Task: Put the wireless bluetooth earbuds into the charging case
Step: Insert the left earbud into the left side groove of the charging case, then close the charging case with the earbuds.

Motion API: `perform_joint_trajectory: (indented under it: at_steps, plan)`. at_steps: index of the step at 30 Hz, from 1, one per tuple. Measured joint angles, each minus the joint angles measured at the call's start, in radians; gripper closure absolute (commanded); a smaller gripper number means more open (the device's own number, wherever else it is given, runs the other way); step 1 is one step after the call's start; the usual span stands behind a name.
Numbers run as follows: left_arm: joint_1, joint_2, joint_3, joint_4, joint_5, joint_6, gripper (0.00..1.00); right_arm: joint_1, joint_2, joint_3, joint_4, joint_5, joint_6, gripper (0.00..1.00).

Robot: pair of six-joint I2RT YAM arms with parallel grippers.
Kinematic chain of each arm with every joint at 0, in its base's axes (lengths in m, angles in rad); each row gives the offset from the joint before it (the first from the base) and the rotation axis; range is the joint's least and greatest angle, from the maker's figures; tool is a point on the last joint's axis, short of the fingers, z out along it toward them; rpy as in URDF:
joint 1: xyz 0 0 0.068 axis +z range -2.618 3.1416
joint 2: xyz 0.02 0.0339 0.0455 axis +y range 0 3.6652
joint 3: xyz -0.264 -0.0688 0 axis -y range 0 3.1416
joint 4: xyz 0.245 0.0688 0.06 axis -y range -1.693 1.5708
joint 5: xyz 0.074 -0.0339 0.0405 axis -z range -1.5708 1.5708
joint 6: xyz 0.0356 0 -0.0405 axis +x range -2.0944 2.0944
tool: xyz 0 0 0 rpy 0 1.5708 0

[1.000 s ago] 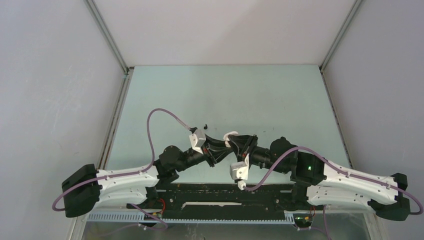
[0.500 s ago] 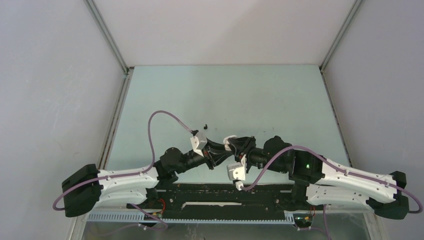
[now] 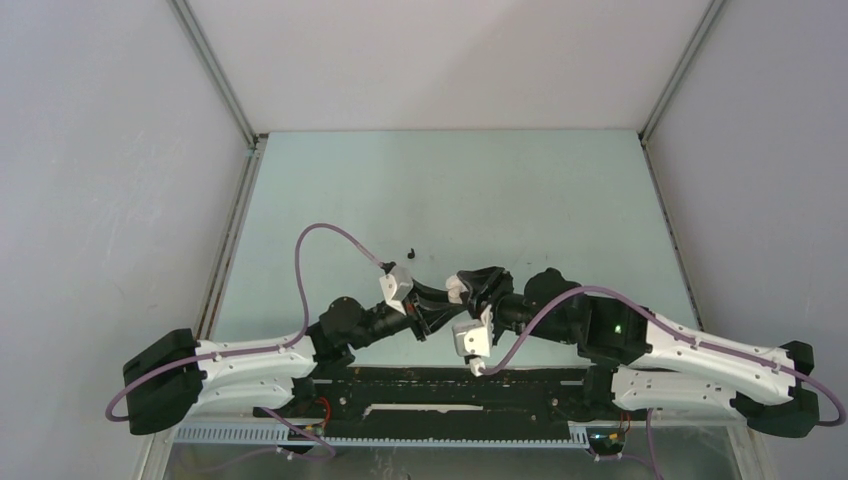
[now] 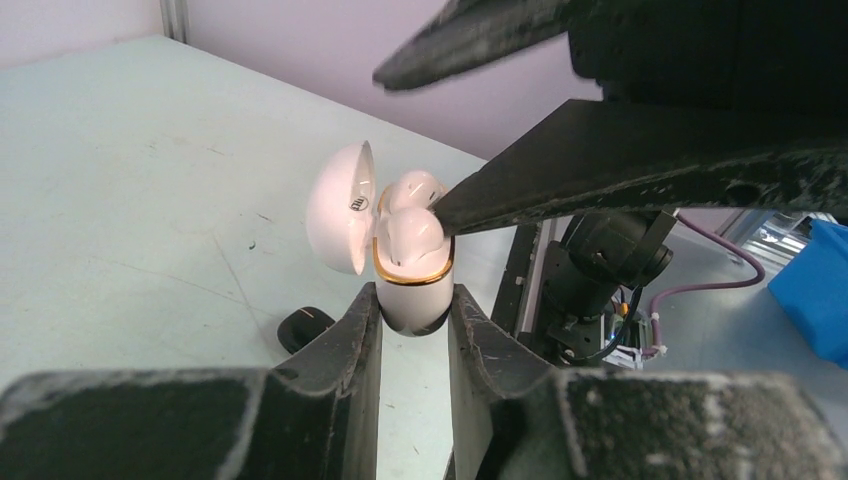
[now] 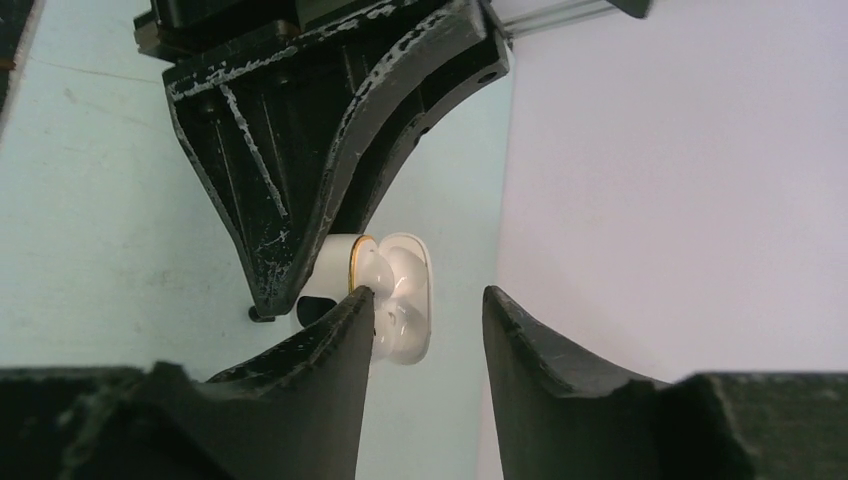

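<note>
I see two white earbuds [image 4: 408,222] seated in the open charging case [image 4: 412,300], which my left tool [image 4: 413,318] pinches upright above the tabletop [image 4: 120,200]. My right tool [image 5: 426,305] is spread, one fingertip touching a bud. A black bud [image 4: 304,325] lies on the tabletop below.

Glossy, smooth, gold-trimmed cream plastic charging case [image 4: 410,300].

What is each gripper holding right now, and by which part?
Left gripper clamps the charging case by its lower body; right gripper, jaws open, holds nothing.
</note>
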Motion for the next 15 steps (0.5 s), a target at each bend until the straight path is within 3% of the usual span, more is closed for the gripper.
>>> perform_joint_trajectory:
  at_steps: [4, 11, 15]
  plan:
    - [0.0, 0.0, 0.0, 0.026, -0.012, 0.0, 1.0, -0.013, 0.026, 0.104, -0.1, -0.031, 0.063, 0.39]
    - [0.002, 0.0, 0.0, 0.068, -0.028, 0.0, 1.0, -0.087, 0.036, 0.228, -0.266, -0.152, 0.239, 0.34]
    - [0.002, 0.0, 0.0, 0.068, -0.034, 0.0, 1.0, -0.219, 0.034, 0.264, -0.334, -0.224, 0.37, 0.34]
